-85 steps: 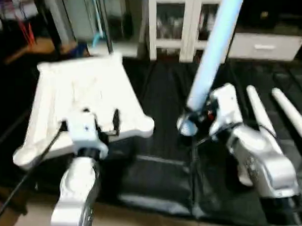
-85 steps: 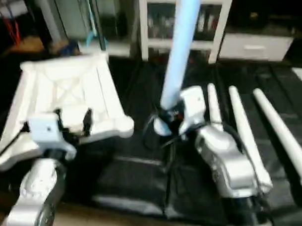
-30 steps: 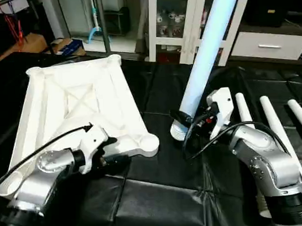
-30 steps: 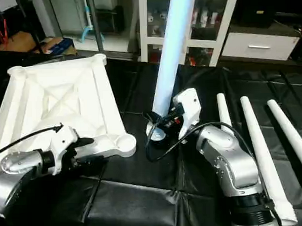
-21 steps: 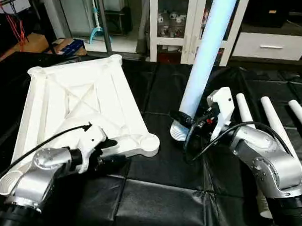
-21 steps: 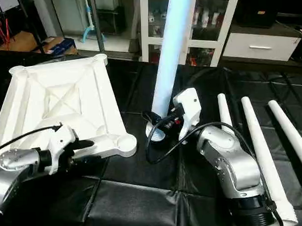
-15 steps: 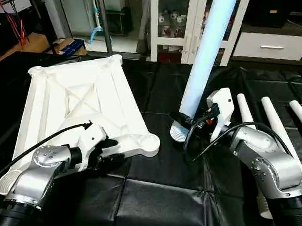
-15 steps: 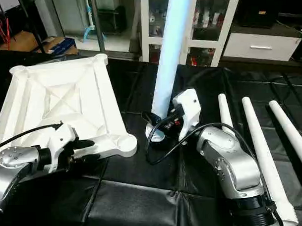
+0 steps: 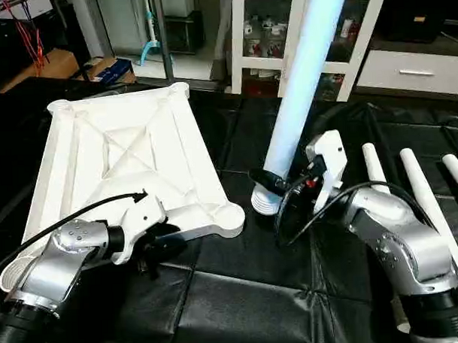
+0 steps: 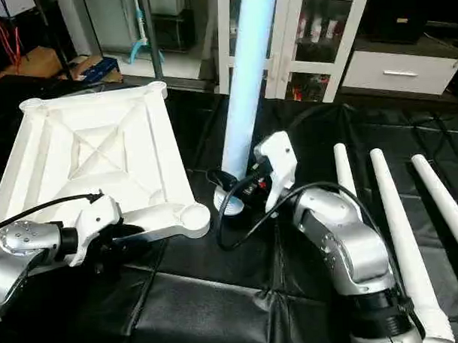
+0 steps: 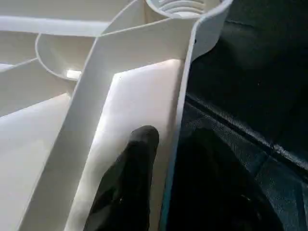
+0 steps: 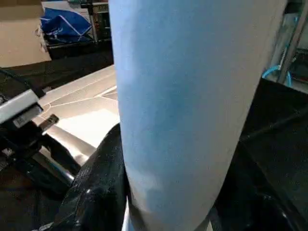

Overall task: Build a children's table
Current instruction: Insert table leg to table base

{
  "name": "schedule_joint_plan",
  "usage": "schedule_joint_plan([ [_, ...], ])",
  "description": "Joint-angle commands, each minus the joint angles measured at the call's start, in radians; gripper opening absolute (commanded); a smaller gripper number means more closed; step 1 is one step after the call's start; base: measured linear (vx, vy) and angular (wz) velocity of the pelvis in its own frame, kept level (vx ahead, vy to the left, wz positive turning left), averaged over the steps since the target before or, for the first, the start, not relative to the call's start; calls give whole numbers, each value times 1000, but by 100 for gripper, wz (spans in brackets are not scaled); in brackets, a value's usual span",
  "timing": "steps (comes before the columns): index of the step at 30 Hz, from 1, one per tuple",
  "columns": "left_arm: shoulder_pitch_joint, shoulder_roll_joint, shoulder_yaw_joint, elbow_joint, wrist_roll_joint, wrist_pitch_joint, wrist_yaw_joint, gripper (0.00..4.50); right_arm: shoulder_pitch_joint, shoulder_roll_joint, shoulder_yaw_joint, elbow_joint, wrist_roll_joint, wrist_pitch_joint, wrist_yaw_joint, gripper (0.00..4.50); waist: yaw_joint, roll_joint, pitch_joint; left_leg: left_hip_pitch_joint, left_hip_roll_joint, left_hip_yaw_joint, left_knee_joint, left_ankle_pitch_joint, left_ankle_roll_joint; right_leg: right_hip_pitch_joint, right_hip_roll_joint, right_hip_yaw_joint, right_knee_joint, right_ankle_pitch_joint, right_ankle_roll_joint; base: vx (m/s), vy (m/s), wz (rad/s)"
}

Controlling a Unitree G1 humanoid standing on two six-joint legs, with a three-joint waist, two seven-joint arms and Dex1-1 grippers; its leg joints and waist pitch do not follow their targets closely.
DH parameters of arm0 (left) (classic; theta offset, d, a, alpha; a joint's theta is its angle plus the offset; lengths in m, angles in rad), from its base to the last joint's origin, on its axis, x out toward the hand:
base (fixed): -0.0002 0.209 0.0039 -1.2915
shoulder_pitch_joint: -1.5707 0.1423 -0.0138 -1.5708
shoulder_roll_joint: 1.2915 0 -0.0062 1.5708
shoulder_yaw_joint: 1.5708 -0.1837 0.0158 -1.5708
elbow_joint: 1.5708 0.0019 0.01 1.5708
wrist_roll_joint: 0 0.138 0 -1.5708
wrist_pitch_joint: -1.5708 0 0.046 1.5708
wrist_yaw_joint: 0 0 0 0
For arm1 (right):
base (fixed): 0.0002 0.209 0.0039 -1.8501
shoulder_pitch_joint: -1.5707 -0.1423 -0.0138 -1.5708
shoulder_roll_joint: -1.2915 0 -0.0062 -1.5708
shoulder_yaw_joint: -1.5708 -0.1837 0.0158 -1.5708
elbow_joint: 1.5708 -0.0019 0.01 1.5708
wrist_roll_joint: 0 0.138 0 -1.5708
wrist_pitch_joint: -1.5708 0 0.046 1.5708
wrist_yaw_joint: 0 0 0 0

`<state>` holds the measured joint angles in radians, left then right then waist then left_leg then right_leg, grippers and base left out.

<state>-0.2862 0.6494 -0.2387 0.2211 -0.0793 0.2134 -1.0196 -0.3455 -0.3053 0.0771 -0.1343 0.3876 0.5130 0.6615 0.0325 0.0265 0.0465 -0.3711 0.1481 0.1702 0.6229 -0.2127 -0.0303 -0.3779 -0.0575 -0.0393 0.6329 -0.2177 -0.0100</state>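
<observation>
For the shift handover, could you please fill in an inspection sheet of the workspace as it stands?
Surface: black mat, seamed.
Job's things: tabletop lies underside up; one leg upright; three spare legs on the mat.
Clutter: nothing seen.
Grippers: left gripper straddles the tabletop's near rim; right gripper shut on the upright leg.
Cables: black cable loops by the right wrist.
Surroundings: glass-door cabinet, drawer unit behind.

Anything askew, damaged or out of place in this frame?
Nothing stands out. The table top lies ribbed side up on the black mat, three spare legs lie side by side, and the right gripper holds one leg upright.
</observation>
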Motion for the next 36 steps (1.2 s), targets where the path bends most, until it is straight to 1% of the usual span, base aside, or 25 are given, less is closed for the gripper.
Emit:
schedule_joint_plan([
  [1,3,8,-32,29,32,5,-7,110,-21,4,3,10,8,-3,10,188,0,3,-51,19,81,-31,-94,-180,-8,28,-92,55,-72,-111,-226,0,0,0],
  [2,4,8,-33,30,33,5,-7,108,-22,4,3,10,8,-3,10,188,-1,2,-50,19,81,-30,-94,-184,-9,27,-92,56,-74,-114,-226,0,0,0],
  [3,6,9,-38,33,42,4,-7,89,-27,9,6,17,10,-3,13,188,-1,1,-50,19,81,-31,-95,-186,-11,28,-93,56,-73,-116,-226,0,0,0],
  [6,14,-1,-45,24,43,9,-6,69,-34,22,13,37,17,-4,22,188,-2,3,-50,19,80,-31,-95,-199,-14,27,-93,56,-75,-130,-229,0,0,0],
  [9,30,-29,-49,-13,29,24,4,44,-40,43,13,76,32,-6,35,188,-4,2,-52,18,82,-31,-95,-188,-13,28,-93,55,-72,-106,-236,0,0,0],
  [10,51,-51,-46,-66,3,55,13,32,-43,48,16,100,39,-4,51,188,-2,1,-54,18,82,-30,-93,-176,-9,29,-94,56,-70,-90,-242,0,0,0],
  [12,61,-60,-43,-91,-10,71,16,24,-43,49,18,108,43,-2,59,188,-1,1,-54,18,84,-29,-93,-160,-2,31,-94,54,-69,-68,-248,0,0,0],
  [13,98,-75,-48,-172,-31,108,26,24,-42,44,26,127,50,7,89,188,-1,-5,-54,17,84,-27,-92,-143,6,31,-92,54,-68,-48,-249,0,0,0],
  [14,110,-78,-52,-197,-35,117,27,17,-41,41,29,133,48,7,96,188,-3,-7,-57,14,86,-28,-91,-133,9,36,-94,53,-61,-27,-256,0,0,0],
  [15,114,-79,-53,-206,-36,121,28,3,-41,40,31,136,47,6,99,188,-1,-5,-54,13,84,-26,-90,-116,23,33,-93,53,-65,-19,-256,0,0,0],
  [17,145,-87,-63,-258,-39,136,41,3,-37,31,49,147,38,1,120,188,-1,-11,-52,14,83,-24,-89,-127,32,33,-93,54,-70,-44,-256,0,0,0],
  [18,157,-89,-68,-279,-40,140,46,3,-37,28,57,152,31,-4,126,188,0,-14,-51,13,83,-25,-89,-134,37,33,-95,55,-72,-74,-249,0,0,0],
  [19,175,-92,-72,-305,-38,149,51,3,-39,27,66,160,21,-10,138,188,2,-13,-48,15,83,-23,-90,-149,36,29,-94,55,-77,-119,-240,0,0,0],
  [20,175,-92,-72,-305,-38,149,51,3,-39,27,66,160,21,-10,138,188,2,-18,-48,17,84,-23,-90,-156,35,29,-94,55,-79,-137,-237,0,0,0],
  [21,184,-93,-71,-316,-34,154,54,3,-40,25,72,164,14,-15,145,188,1,-19,-45,15,84,-24,-93,-168,29,28,-93,55,-80,-174,-227,0,0,0],
  [23,199,-87,-68,-338,-23,166,57,3,-41,19,84,172,4,-26,154,188,0,-21,-44,16,84,-25,-95,-182,20,25,-92,55,-82,-206,-214,0,0,0],
  [24,202,-84,-68,-343,-20,170,58,3,-41,17,86,174,2,-29,156,188,0,-18,-44,16,84,-26,-96,-185,16,24,-92,56,-83,-216,-208,0,0,0],
  [25,207,-77,-66,-350,-11,170,62,3,-41,16,85,176,2,-31,159,188,-2,-24,-44,16,83,-25,-96,-190,14,24,-92,56,-85,-224,-204,0,0,0],
  [27,206,-65,-53,-348,24,143,95,3,-38,15,83,176,5,-32,161,188,0,-22,-46,15,83,-27,-96,-176,16,25,-92,56,-82,-198,-200,0,0,0],
  [28,204,-65,-49,-347,30,137,103,28,-38,14,83,174,5,-32,160,188,-1,-21,-46,15,83,-27,-96,-171,16,24,-90,55,-82,-184,-200,0,0,0],
  [29,202,-66,-42,-344,34,130,114,28,-35,14,81,170,7,-32,157,188,-1,-22,-46,15,83,-27,-96,-169,17,24,-90,56,-82,-177,-201,0,0,0],
  [30,201,-66,-41,-344,34,129,115,54,-35,14,81,170,7,-31,157,188,-1,-22,-46,16,83,-26,-96,-172,17,23,-91,56,-81,-172,-203,0,0,0],
  [32,192,-74,-12,-360,7,146,118,63,-30,16,71,154,13,-24,149,188,1,-19,-45,18,82,-25,-95,-186,11,21,-91,56,-82,-184,-207,0,0,0],
  [34,192,-78,5,-383,-16,166,112,84,-22,16,66,140,17,-21,145,188,2,-19,-44,20,83,-24,-97,-203,0,19,-90,56,-84,-199,-209,0,0,0],
  [36,188,-85,10,-406,-35,179,107,95,-14,16,62,128,20,-20,142,188,1,-14,-43,19,84,-28,-100,-218,-18,20,-88,55,-82,-191,-207,0,0,0],
])
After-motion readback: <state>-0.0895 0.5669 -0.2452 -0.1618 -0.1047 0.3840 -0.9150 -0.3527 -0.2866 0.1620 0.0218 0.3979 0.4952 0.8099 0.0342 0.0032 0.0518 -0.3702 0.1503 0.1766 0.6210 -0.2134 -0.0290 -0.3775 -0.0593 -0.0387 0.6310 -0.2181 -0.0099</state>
